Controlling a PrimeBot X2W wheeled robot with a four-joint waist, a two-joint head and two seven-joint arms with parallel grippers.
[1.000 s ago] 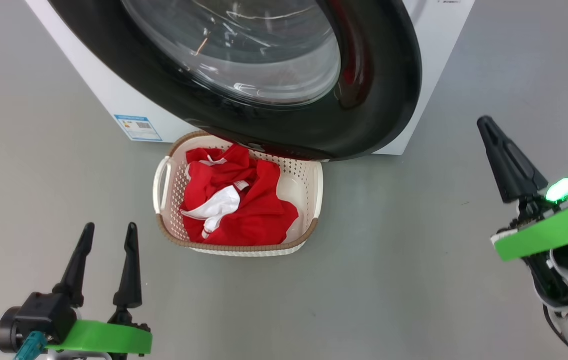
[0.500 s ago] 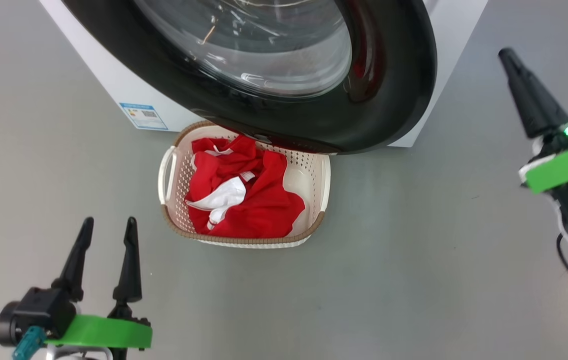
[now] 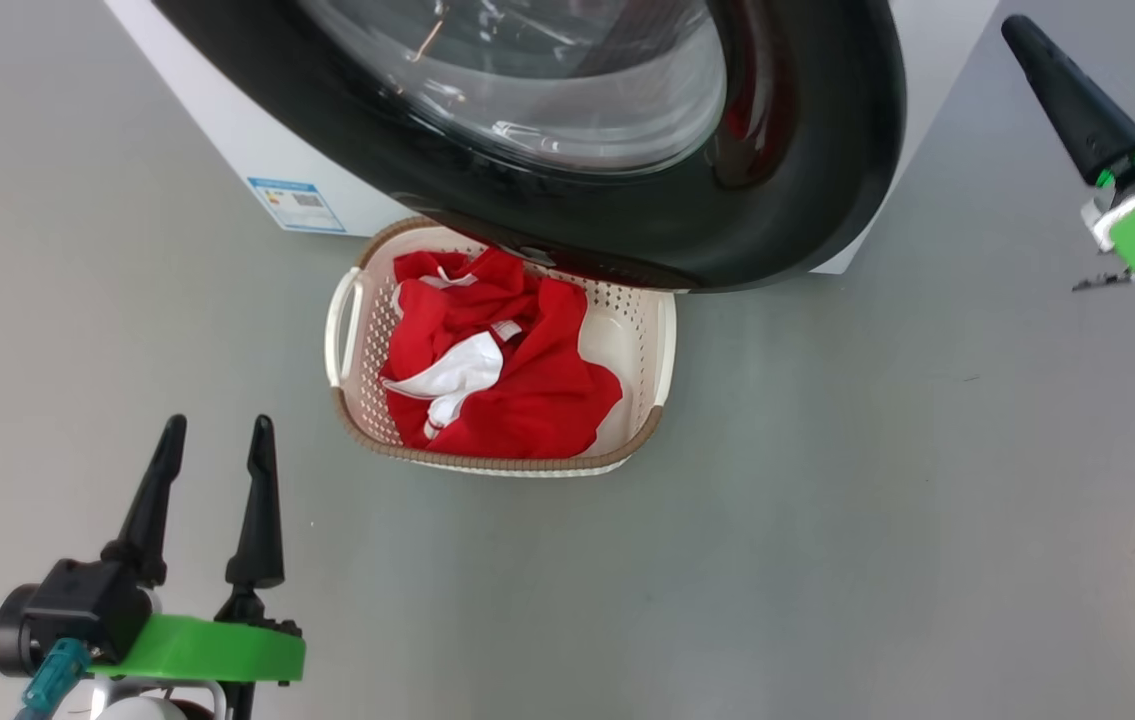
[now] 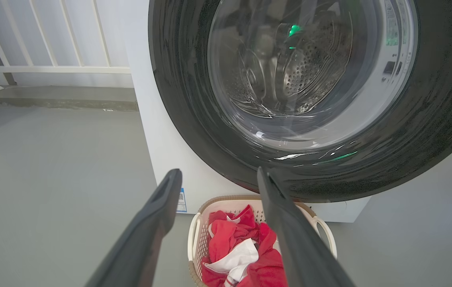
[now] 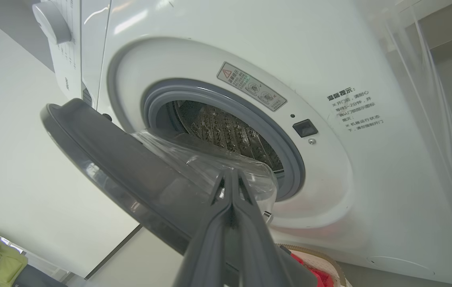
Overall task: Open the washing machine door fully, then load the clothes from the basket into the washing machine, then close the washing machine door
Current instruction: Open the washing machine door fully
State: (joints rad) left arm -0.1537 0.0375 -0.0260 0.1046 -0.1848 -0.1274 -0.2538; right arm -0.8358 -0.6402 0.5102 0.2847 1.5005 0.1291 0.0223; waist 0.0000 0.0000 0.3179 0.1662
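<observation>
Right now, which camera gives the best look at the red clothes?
The head view: it looks down on nearly the whole pile of clothes in the basket. The left wrist view crops them, partly behind a finger; the right wrist view catches a red sliver.

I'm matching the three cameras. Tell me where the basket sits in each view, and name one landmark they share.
Head view: basket at centre, far end under the washing machine door.
Left wrist view: bottom centre, partly behind the left gripper.
Right wrist view: brown rim sliver at bottom edge, right of the right gripper.
Shared landmark: that door.
</observation>
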